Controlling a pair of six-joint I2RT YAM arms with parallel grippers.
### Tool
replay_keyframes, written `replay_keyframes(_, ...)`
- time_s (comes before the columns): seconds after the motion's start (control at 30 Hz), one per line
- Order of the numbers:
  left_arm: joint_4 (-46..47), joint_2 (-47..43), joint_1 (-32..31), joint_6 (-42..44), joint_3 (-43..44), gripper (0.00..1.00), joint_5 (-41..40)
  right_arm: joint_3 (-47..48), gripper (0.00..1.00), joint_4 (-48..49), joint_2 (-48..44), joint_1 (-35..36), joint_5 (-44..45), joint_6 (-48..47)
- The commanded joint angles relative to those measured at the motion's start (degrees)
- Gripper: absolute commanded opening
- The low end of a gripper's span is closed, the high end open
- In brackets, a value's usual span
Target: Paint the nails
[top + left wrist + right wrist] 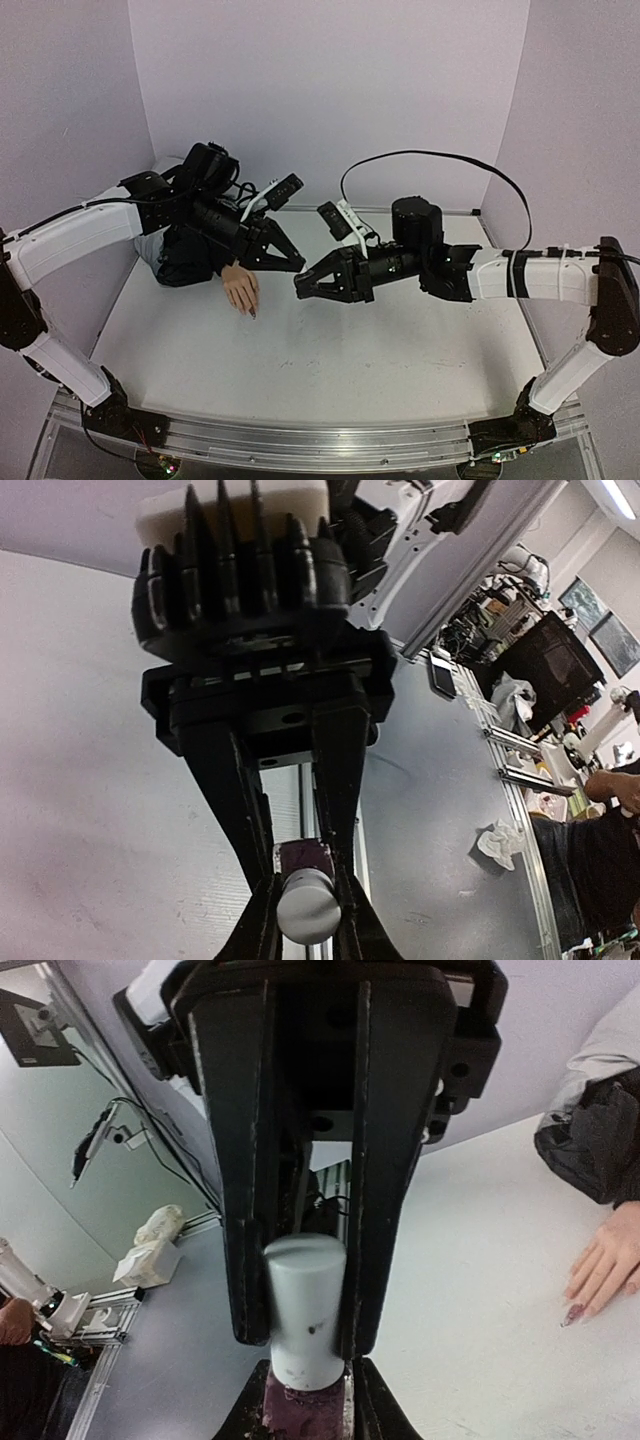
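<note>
Risk noted: right tool pinches the purple bottle point(300, 1412) while left tool is clamped on its white cap point(305, 1285), tip to tip; a skewed pull could twist the bottle loose and spill polish on the surface point(330, 370). Nails point(572, 1313) lie on the mannequin hand point(610, 1260), just beside and below both tools' tips. Count: two tools, one bottle, one cap, one hand.

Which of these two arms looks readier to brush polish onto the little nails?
Left, I'd guess. The left claw grips the white cap, which probably carries the brush. The right claw only holds the purple bottle. The nails lie close to both.
</note>
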Motion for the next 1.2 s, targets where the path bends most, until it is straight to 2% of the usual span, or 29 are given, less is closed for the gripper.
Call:
replay_keyframes(0.0, -6.32, 1.99, -4.03, 3.00, -0.22, 0.15, 1.20, 1.58, 0.00, 25.37, -8.42, 0.74, -4.24, 1.57)
replay_keyframes(0.1, -4.79, -0.79, -4.01, 1.76, -0.04, 0.42, -1.24, -2.81, 0.00, 24.84, -10.81, 0.68, 0.89, -0.68)
replay_keyframes(0.17, -1.52, -4.00, -4.01, 0.08, -1.86, 0.57, -3.90, -6.20, 0.00, 22.80, -13.30, 0.63, 6.39, -3.51)
replay_keyframes(0.27, 4.05, -8.87, -4.01, -3.79, -5.10, 0.69, -7.83, -10.99, 0.00, 21.54, -16.70, 0.63, 13.84, -5.76)
replay_keyframes(0.33, 6.42, -11.48, -4.01, -5.74, -6.70, 0.82, -9.29, -12.91, 0.00, 20.74, -18.62, 0.65, 16.75, -6.89)
replay_keyframes(0.37, 7.21, -12.54, -4.01, -6.70, -7.28, 0.84, -10.08, -13.51, 0.00, 19.78, -19.39, 0.68, 18.52, -7.60)
replay_keyframes(0.57, 14.09, -16.45, -4.01, -20.20, -8.65, 0.86, -23.10, -13.18, 0.00, 13.64, -20.08, 0.87, 36.00, -9.23)
replay_keyframes(0.7, 16.13, -15.83, -4.01, -30.75, -8.33, 0.88, -36.10, -9.62, 0.00, 8.57, -15.73, 3.21, 54.18, -9.51)
replay_keyframes(0.8, 16.91, -13.13, -4.01, -34.80, -6.53, 0.88, -38.46, -7.04, 0.00, 7.09, -12.28, 6.65, 62.98, -10.89)
replay_keyframes(1.03, 20.42, -8.11, -4.01, -37.95, -5.27, 0.79, -38.88, -1.43, 0.00, 5.01, -4.46, 12.70, 70.44, -14.04)
replay_keyframes(1.17, 21.35, -6.55, -4.05, -37.81, -5.28, 0.66, -38.29, 0.46, 0.00, 4.81, -1.45, 14.63, 71.45, -15.33)
